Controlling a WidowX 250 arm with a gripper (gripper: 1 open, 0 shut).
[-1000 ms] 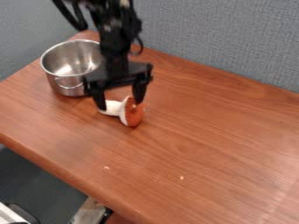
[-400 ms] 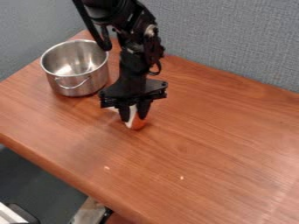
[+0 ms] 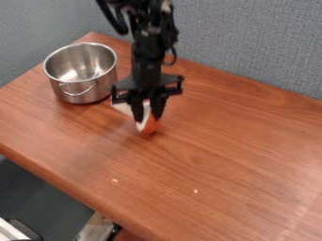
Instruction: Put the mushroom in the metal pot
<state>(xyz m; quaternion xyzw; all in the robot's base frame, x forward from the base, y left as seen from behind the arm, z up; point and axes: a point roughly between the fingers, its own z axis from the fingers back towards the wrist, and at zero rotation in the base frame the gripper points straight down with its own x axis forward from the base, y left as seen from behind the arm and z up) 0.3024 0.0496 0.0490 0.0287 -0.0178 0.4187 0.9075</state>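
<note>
The mushroom (image 3: 149,129) is held just off the wooden table (image 3: 233,160) a little right of the metal pot (image 3: 73,88). Its reddish-brown cap shows below the fingers and a bit of cream stem to their left. My gripper (image 3: 146,120) points straight down over it, with both dark fingers drawn in against the mushroom's sides. The mushroom has begun to rise off the table. The shiny round pot stands upright at the table's back left, about a pot's width from the gripper, and nothing shows inside it.
A grey wall runs close behind the table. The table's front edge cuts diagonally across the lower left, with floor beyond it. Bare wood stretches to the right and front of the gripper.
The fingers stood wide apart over the mushroom and have since narrowed onto it. The hand shifted slightly right and down the table.
</note>
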